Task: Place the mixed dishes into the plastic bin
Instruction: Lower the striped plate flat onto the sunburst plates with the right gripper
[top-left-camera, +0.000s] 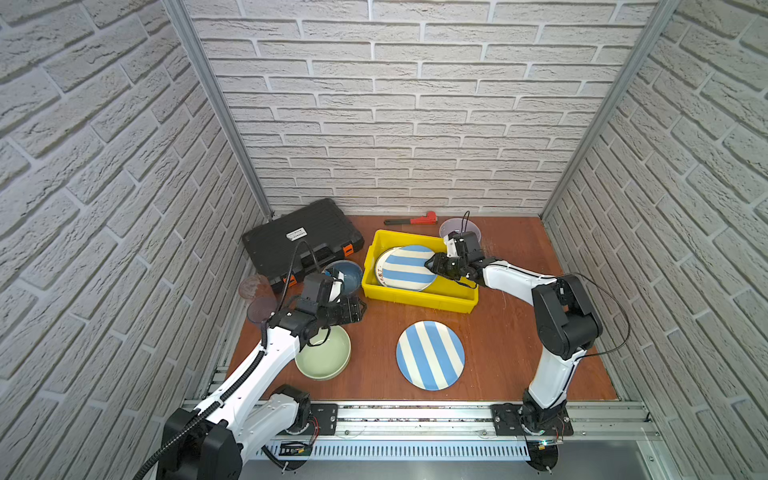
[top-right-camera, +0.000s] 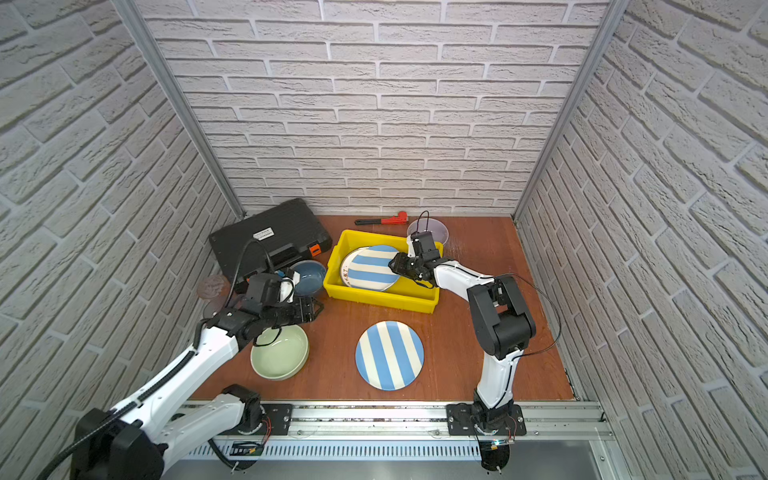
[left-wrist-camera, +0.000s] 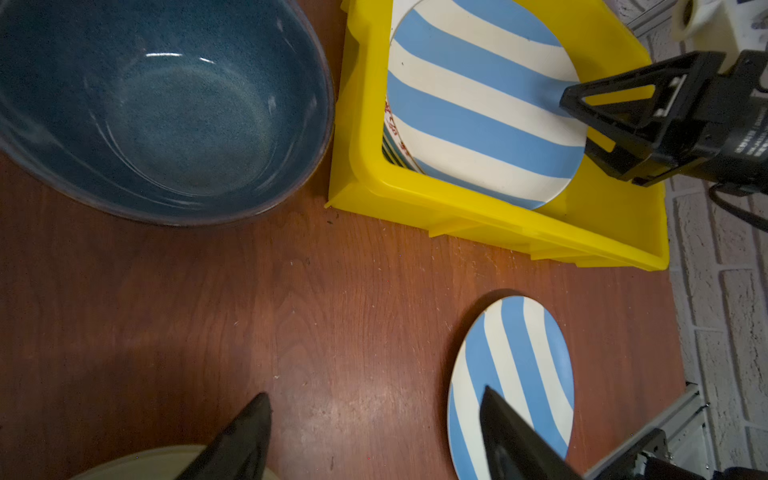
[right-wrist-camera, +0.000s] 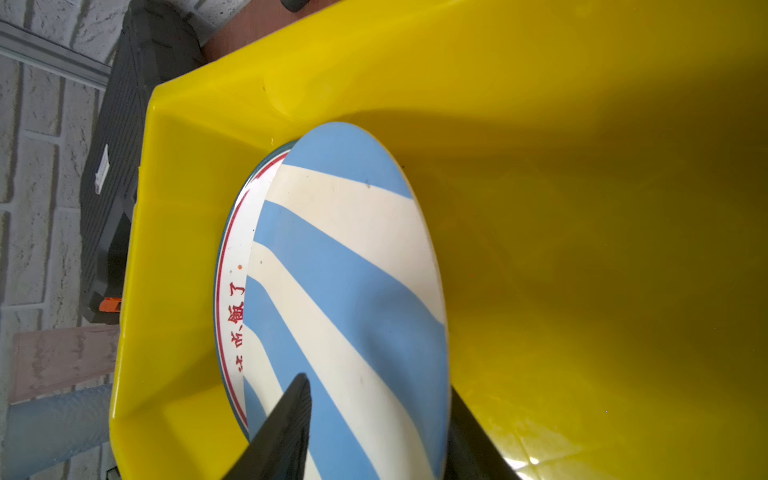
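The yellow plastic bin (top-left-camera: 415, 297) (top-right-camera: 374, 299) holds a blue-white striped plate (top-left-camera: 405, 268) (right-wrist-camera: 353, 270) leaning on a lettered-rim plate (right-wrist-camera: 232, 291). My right gripper (top-left-camera: 430, 266) (right-wrist-camera: 376, 384) is open, its fingers straddling that striped plate's edge. My left gripper (top-left-camera: 361, 309) (left-wrist-camera: 376, 395) hangs open and empty over bare table. A second striped plate (top-left-camera: 430, 355) (left-wrist-camera: 523, 353) lies flat in front of the bin. Around the left arm are a blue bowl (top-left-camera: 351, 276) (left-wrist-camera: 166, 104), a pale green bowl (top-left-camera: 328, 357) and two tinted tumblers (top-left-camera: 253, 286). A lavender bowl (top-left-camera: 455, 227) sits behind the bin.
A black tool case (top-left-camera: 299, 245) with orange latches lies at the back left, touching the blue bowl's side. A red pipe wrench (top-left-camera: 415, 219) rests along the back wall. Brick-pattern walls close in three sides, and a metal rail (top-left-camera: 415, 415) runs along the front.
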